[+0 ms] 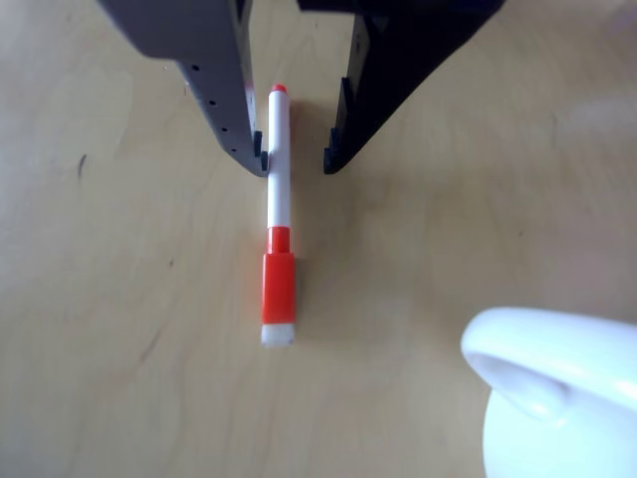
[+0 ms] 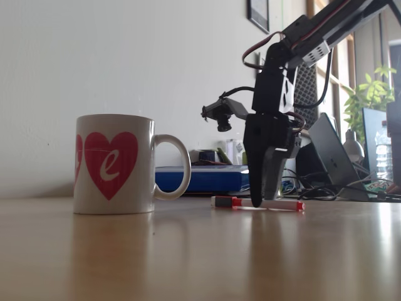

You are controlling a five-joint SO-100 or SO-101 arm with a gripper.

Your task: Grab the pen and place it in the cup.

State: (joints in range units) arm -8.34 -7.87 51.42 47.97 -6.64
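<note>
- While my gripper (image 1: 296,159) is lowered over the pen (image 1: 280,214), its jaws stand spread, the grey one touching the white barrel and the black one apart from it on the other side in the other view.
- The pen lies flat on the wooden table (image 1: 119,329), its red tip up between my jaws and its red-orange cap pointing away from them.
- In the fixed view my fingertips reach down to the table right at the pen (image 2: 257,204), nearer its cap than its red-tipped end.
- The cup (image 2: 116,164) stands upright well to the left of the pen in that view, its handle turned toward the pen.
- I judge this the grasping step: nothing is pinched yet.
- Next I should press the jaws together on the barrel, lift, then carry the pen over the cup's rim.
</note>
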